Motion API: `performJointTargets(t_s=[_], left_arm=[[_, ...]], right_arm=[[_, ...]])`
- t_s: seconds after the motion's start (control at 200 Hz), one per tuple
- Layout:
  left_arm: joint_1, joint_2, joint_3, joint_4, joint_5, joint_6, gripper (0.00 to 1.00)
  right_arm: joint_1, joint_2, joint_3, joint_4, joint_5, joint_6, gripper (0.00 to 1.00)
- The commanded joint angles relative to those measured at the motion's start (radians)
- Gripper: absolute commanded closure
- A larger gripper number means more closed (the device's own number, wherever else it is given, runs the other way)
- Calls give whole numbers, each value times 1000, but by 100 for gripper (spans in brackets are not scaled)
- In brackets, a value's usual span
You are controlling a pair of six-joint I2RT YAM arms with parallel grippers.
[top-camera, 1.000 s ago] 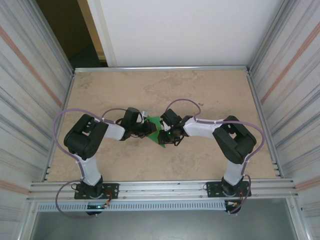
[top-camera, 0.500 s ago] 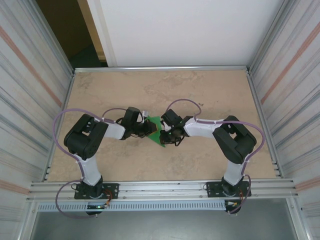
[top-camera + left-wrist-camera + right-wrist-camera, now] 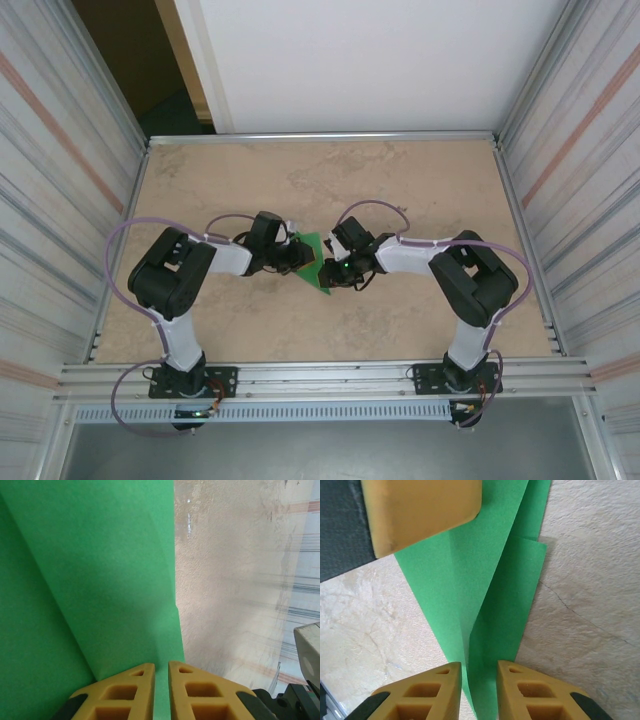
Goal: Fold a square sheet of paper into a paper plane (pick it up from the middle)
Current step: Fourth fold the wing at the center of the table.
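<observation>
Left tool: slightly open over the folded green sheet; the sheet lies under the fingertips.
Right tool: jaws are held slightly apart with a folded strip of the sheet between them; no clamp is seen.
Sheet: lying between the two tools, tapering to a point toward the arm bases.
Edges: a long straight edge runs ahead of the left tool, with bare table beside it.
Open room: bare table is seen beyond both tools and on their outer sides, up to the metal frame.
</observation>
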Motion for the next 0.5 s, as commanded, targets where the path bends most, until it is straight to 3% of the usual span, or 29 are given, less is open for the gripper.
performJointTargets(t_s=[0.0, 0.496], left_arm=[[-8, 34, -20, -128, -51, 24, 84], [-7, 37, -22, -142, -52, 24, 84]], right_arm=[[-16, -47, 5, -6, -22, 6, 75], [-33, 49, 37, 30, -95, 48, 80]])
